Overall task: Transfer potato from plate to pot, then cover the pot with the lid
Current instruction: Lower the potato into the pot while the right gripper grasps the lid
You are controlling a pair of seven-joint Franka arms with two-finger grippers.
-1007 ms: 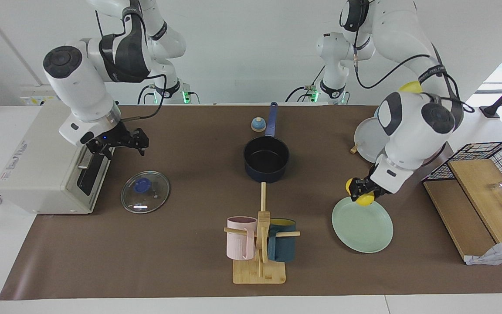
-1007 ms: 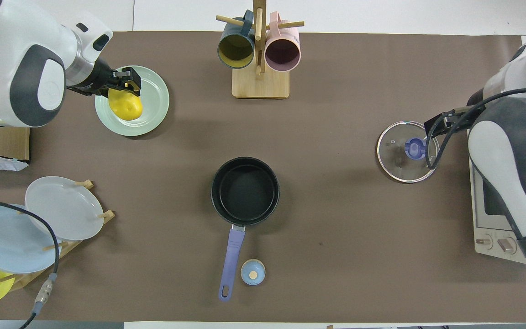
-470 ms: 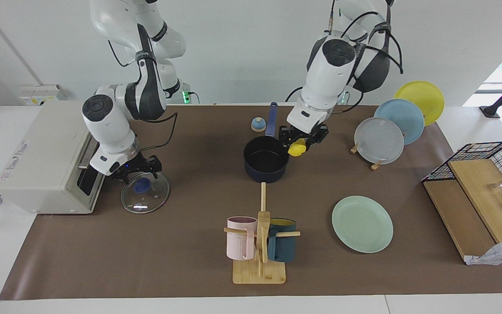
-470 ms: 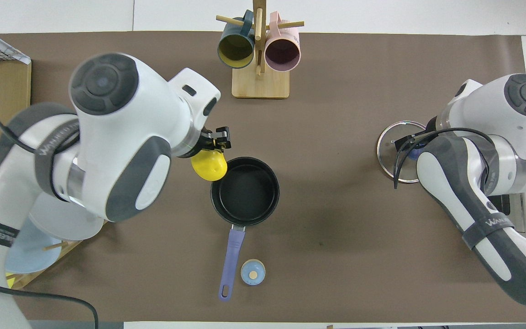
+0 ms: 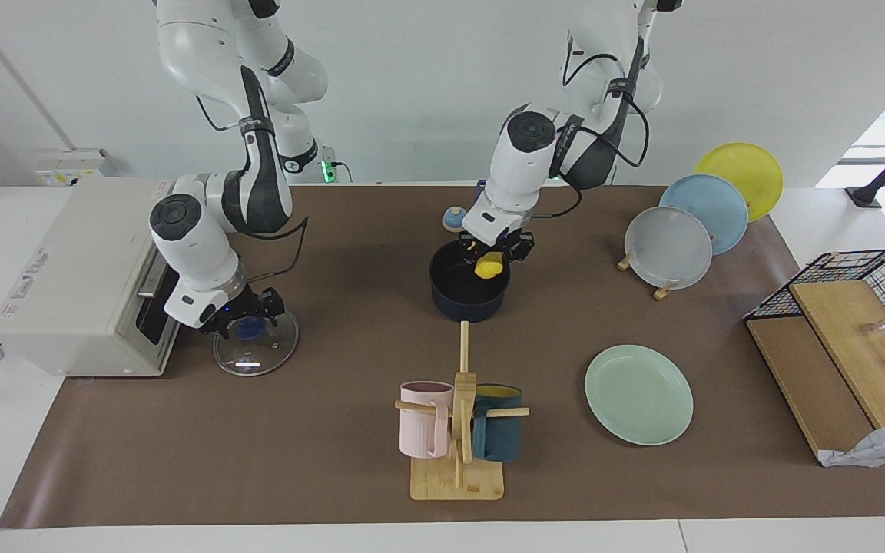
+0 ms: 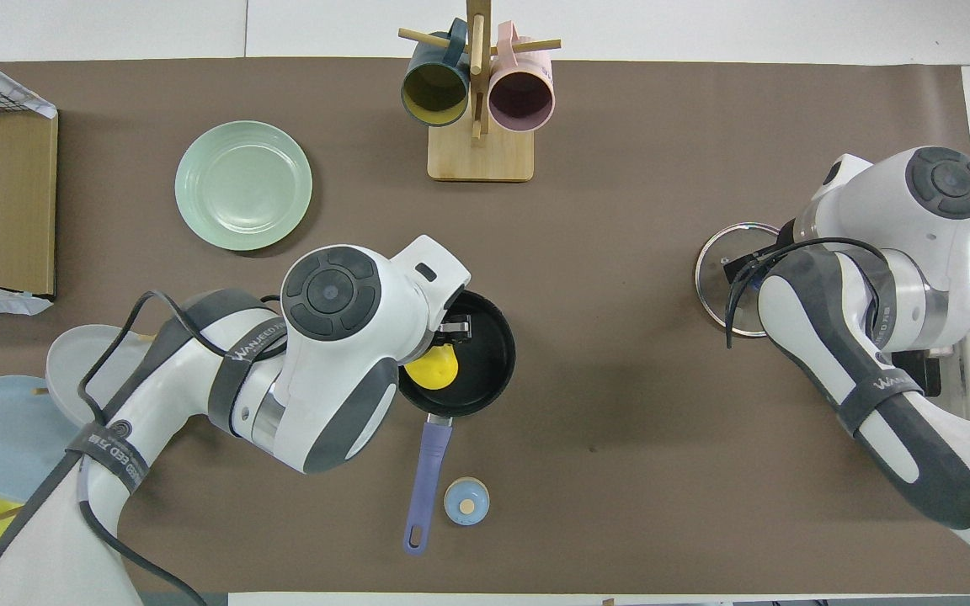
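Since the earlier frames the left arm has carried the potato (image 5: 488, 266) off the plate (image 5: 639, 394) and across to the pot (image 5: 469, 289); the plate now lies bare toward the left arm's end of the table. Left hand (image 5: 497, 253) sits over the pot's mouth, clenched on the potato, which hangs at rim level, partly inside the black interior, not yet resting on the bottom as far as can be judged. Right arm has come down to the lid (image 5: 256, 343), which lies flat on the table beside the white oven (image 5: 77, 280); right hand (image 5: 241, 316) is at the blue knob with its fingers spread wide, not closed on it. Step in hand, by my reading: depositing the potato. Next move calls for the left hand to let go and lift straight up clear of the rim, leaving room over the pot. The right hand then needs to close on the knob, lift the lid level, and carry it across to seat on the pot.
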